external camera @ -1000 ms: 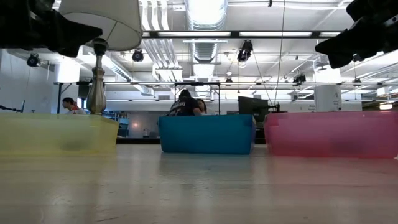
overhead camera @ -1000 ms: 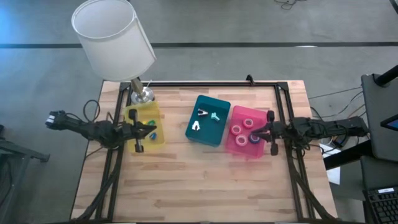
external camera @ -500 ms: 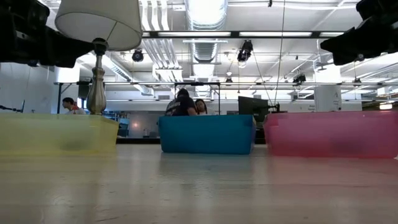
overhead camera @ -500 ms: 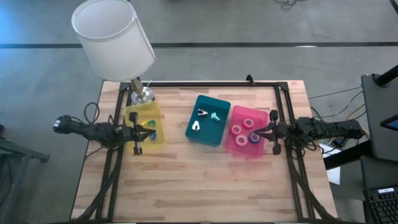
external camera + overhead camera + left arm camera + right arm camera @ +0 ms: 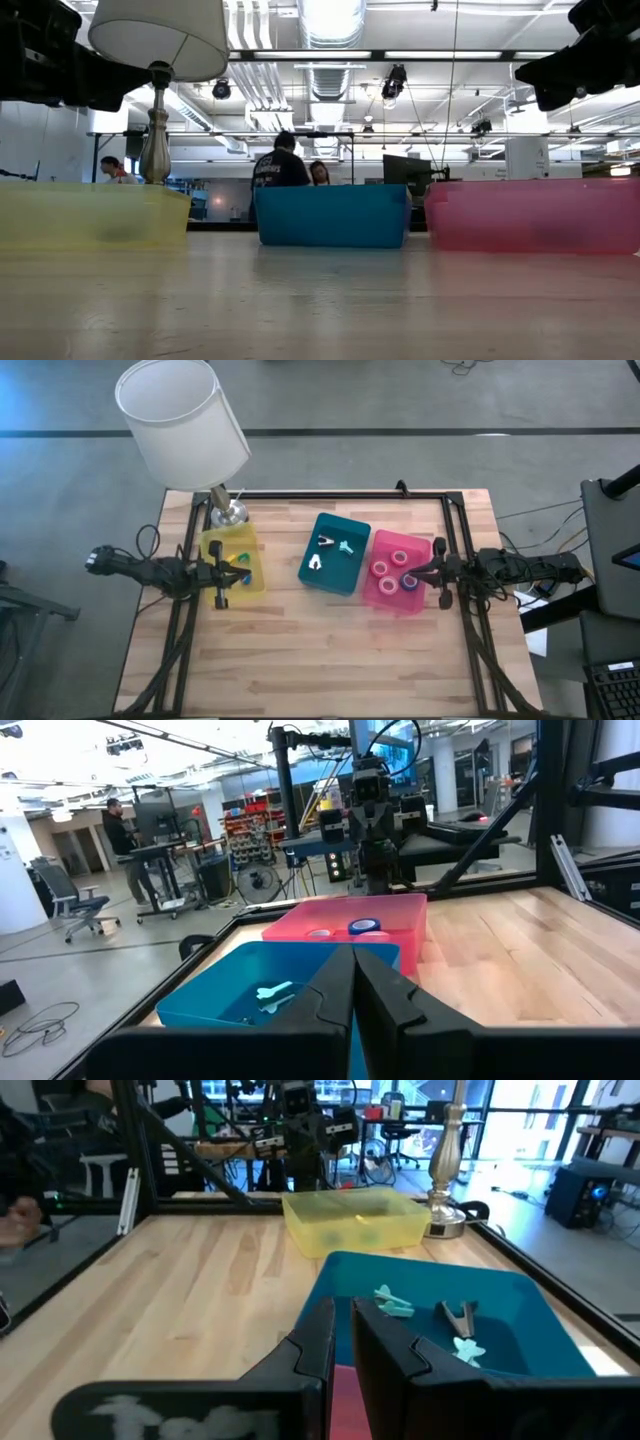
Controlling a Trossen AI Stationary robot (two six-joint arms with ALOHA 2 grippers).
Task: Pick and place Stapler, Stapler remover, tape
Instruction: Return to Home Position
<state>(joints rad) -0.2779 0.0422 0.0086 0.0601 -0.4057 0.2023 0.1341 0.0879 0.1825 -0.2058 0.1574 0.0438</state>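
From above, your left gripper (image 5: 240,572) hangs over the yellow bin (image 5: 258,586) at the table's 9 o'clock. Your right gripper (image 5: 414,573) hangs over the 3 o'clock side of the pink bin (image 5: 392,607). To go home well, I'd draw each arm straight outward and level, so nothing clips a bin wall. The tape rolls (image 5: 399,557) lie flat inside the pink bin. Three are red-pink rings with pale centres, and a blue-purple roll (image 5: 410,582) sits at 4 o'clock among them, just beside the right gripper's tip. At table height you get only bin walls: yellow at 9, the teal bin (image 5: 333,215) at 12 and pink at 3. The arms show as dark shapes high at 10 and 2 o'clock, above the rims, and the rolls are hidden. Through the left wrist, the fingers are pressed together on nothing, and the blue-purple roll shows in the pink bin beyond the teal one. Through the right wrist, the fingers sit all but closed, empty, facing across the teal bin toward the yellow one.
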